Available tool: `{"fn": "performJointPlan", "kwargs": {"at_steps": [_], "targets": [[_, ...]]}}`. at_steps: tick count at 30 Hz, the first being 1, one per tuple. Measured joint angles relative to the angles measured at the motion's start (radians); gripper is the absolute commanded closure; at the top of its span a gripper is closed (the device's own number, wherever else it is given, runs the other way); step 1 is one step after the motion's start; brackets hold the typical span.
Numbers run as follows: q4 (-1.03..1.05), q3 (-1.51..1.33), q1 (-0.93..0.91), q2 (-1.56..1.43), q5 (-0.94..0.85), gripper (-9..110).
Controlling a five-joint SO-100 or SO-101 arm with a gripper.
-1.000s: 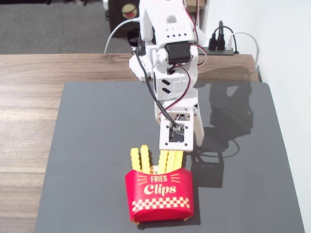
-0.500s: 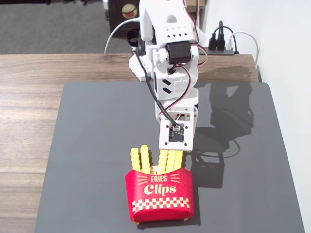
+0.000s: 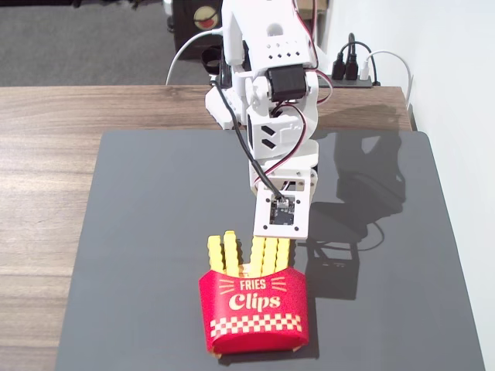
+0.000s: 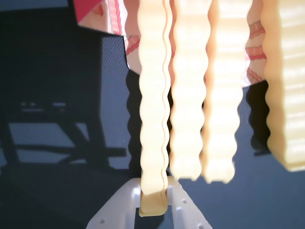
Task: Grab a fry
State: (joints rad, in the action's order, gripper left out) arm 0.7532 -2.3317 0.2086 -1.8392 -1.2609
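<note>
One stiff, light, slick-looking fry is sitting tip-first between our end effector fingers, which are pinching it at lower centre; we are judging that tip the best hold.

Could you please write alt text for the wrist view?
The white two-finger gripper straddles the tip of one pale yellow wavy plastic fry; three similar fries hang alongside it from the red carton above a dark mat.

Five thin bright yellow crinkle-cut plastic fries, standing in one red cardboard "Fries Clips" carton. One dark grey flat mat. One white two-finger gripper. One wooden table.
</note>
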Motion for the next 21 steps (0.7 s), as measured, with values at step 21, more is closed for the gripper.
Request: {"fn": "performJointPlan", "kwargs": {"at_steps": [21], "targets": [[0.413, -0.14, -0.008, -0.545, -0.023, 101]]}}
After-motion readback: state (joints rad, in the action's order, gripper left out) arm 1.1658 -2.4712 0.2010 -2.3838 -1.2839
